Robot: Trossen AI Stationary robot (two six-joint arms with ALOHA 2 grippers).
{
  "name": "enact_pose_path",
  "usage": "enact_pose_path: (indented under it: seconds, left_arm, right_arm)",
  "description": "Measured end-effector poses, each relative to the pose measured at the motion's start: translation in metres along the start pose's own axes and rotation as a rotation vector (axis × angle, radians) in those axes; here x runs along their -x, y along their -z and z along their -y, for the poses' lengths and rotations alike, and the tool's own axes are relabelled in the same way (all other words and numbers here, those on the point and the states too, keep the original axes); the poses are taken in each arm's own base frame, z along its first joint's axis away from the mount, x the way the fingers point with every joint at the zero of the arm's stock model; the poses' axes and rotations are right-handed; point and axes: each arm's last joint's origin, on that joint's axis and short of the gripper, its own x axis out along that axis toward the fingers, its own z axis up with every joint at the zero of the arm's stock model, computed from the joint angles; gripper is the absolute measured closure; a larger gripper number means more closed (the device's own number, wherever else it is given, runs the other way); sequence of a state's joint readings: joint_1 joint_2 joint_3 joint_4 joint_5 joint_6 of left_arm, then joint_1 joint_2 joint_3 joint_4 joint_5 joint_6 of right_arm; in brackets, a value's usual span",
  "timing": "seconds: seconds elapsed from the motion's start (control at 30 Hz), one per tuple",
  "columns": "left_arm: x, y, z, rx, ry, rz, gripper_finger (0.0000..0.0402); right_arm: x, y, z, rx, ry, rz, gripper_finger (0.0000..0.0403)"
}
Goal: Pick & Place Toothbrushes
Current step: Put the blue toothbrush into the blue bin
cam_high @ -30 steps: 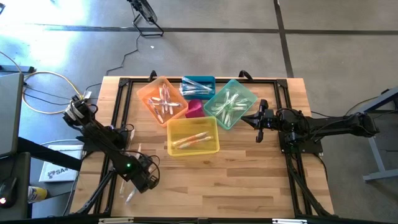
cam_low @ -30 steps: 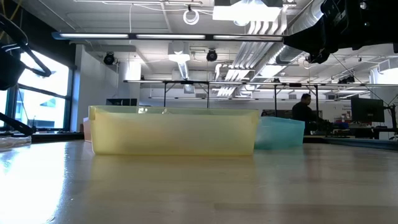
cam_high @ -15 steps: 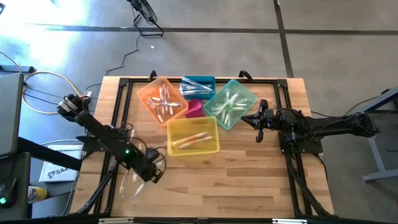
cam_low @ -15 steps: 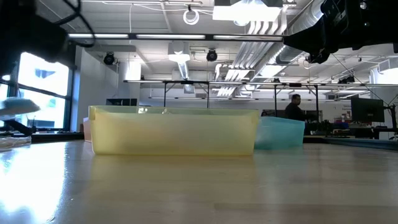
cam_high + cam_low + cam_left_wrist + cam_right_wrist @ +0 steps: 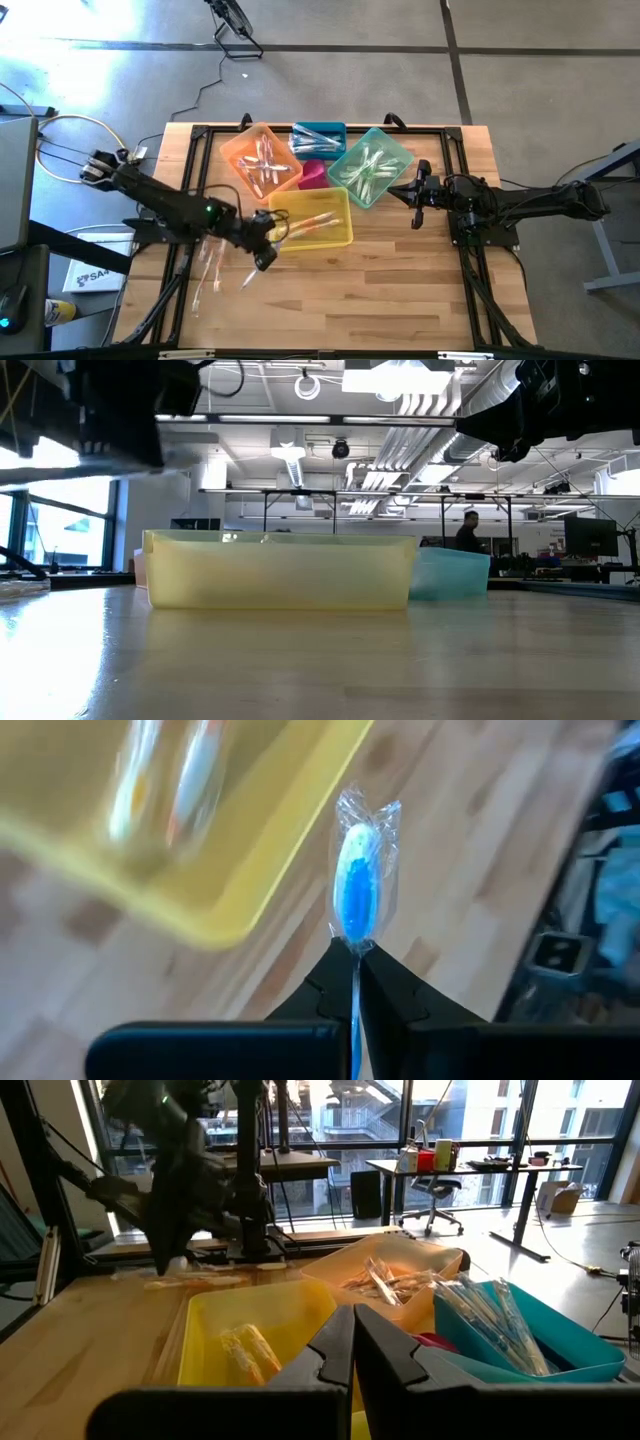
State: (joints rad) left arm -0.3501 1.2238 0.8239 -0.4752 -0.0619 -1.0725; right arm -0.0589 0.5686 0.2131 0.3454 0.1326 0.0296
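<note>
Wooden table (image 5: 400, 290), toothbrush (image 5: 355, 890) in left hand (image 5: 355, 952)

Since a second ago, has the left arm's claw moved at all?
Yes. The left gripper, shut on a blue toothbrush, has swung from the table's near-left edge toward the yellow bin.

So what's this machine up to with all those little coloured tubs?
It is sorting wrapped toothbrushes into bins. The left gripper is shut on a blue toothbrush in a clear wrapper, holding it beside the yellow bin, which already has some in it. A few loose toothbrushes lie on the table near that arm. The orange bin, blue bin and teal bin hold more. The right gripper waits, shut, beside the teal bin.
</note>
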Motion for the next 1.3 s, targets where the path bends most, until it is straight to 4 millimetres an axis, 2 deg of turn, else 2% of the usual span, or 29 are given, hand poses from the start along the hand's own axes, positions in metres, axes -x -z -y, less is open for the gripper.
enact_pose_path:
  seconds: [0.27, 0.43, 0.6, 0.77, 1.0, 1.3]
  left_arm:
    - [0.037, -0.059, 0.013, -0.23, 0.008, 0.165, 0.0401]
    - [0.057, -0.096, 0.009, -0.379, -0.056, 0.316, 0.0401]
    - [0.079, -0.13, -0.005, -0.452, -0.14, 0.428, 0.0401]
    - [0.094, -0.156, -0.029, -0.467, -0.213, 0.504, 0.0401]
    - [0.097, -0.189, -0.058, -0.481, -0.217, 0.579, 0.0401]
    - [0.073, -0.224, -0.103, -0.438, -0.187, 0.534, 0.0401]
  right_arm:
    - [0.0, 0.0, 0.0, 0.0, 0.0, 0.001, 0.0399]
    - [0.0, 0.0, 0.0, 0.0, -0.001, 0.0, 0.0399]
    - [0.0, 0.0, 0.0, 0.0, -0.001, 0.001, 0.0399]
    - [0.0, 0.0, 0.0, 0.0, 0.0, 0.001, 0.0399]
    - [0.0, 0.0, 0.0, 0.006, 0.0, 0.001, 0.0399]
    - [0.0, 0.0, 0.0, 0.007, 0.008, 0.003, 0.0399]
